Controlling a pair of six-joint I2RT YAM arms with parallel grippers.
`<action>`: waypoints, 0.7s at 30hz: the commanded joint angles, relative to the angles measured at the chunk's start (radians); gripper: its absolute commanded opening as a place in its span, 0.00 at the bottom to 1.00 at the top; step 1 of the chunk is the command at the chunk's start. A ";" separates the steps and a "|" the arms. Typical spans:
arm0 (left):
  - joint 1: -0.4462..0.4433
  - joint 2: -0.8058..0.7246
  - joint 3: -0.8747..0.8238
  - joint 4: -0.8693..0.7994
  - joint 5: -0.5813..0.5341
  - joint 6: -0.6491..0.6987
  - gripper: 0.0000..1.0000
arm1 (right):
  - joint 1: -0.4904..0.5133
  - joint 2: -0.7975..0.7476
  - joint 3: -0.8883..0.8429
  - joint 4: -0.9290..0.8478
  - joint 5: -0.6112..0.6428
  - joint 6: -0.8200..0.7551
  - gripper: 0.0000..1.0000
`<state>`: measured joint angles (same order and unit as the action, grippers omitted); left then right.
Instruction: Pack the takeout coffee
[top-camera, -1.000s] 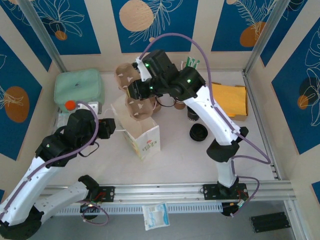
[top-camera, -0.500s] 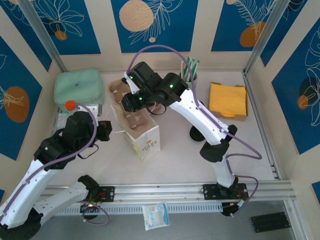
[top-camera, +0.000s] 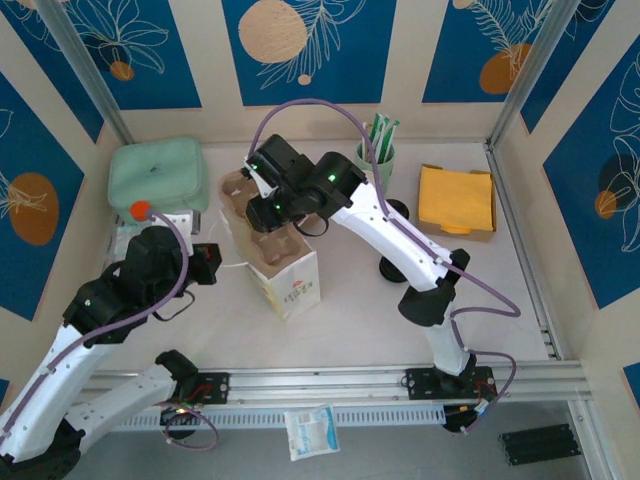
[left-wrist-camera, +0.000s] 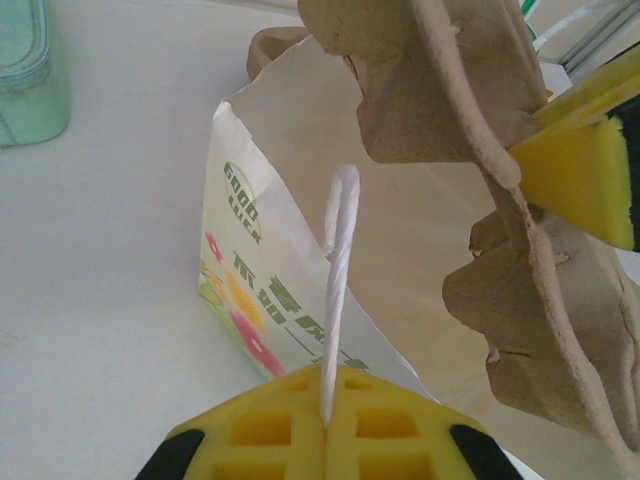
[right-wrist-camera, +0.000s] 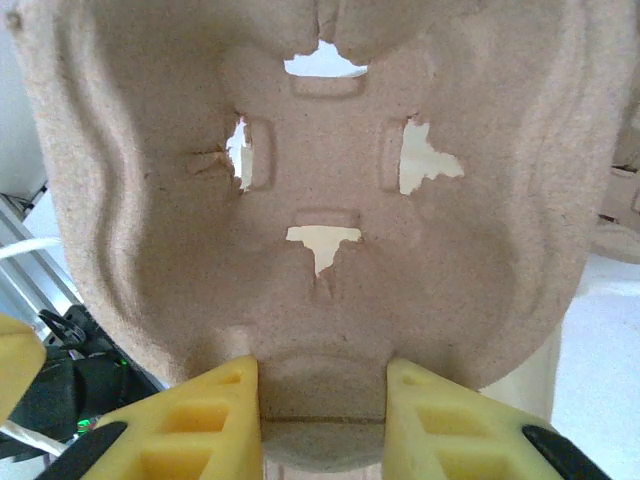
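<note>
I am reading the takeout coffee (top-camera: 399, 209) as the black lid on the worktop (top-camera: 350, 320) just right of my right arm, well apart from the paper bag (top-camera: 290, 280); the arm is hiding the cup below the lid. Bare worktop is lying in front of the bag. My right hand (right-wrist-camera: 322, 410) is clamping the pulp carrier (right-wrist-camera: 320, 200) by its narrow middle over the bag's mouth. My left hand (left-wrist-camera: 325, 425) is pinching the bag's white handle (left-wrist-camera: 338, 270).

Brown pulp tray (right-wrist-camera: 150, 200), white flower-printed bag (left-wrist-camera: 240, 290), yellow napkins (top-camera: 456, 197)
</note>
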<state>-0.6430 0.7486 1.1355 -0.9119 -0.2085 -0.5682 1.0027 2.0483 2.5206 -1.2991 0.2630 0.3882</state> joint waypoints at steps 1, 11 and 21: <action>0.010 -0.005 -0.005 0.011 0.020 -0.003 0.00 | 0.012 0.014 -0.015 -0.021 0.032 -0.026 0.28; 0.010 -0.002 -0.004 0.010 0.023 -0.010 0.00 | 0.031 0.023 -0.029 -0.043 0.070 -0.039 0.28; 0.010 0.003 0.004 0.004 0.026 -0.011 0.00 | 0.039 0.022 -0.078 -0.048 0.077 -0.031 0.27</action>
<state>-0.6430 0.7498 1.1355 -0.9119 -0.2001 -0.5713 1.0321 2.0640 2.4557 -1.3254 0.3279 0.3656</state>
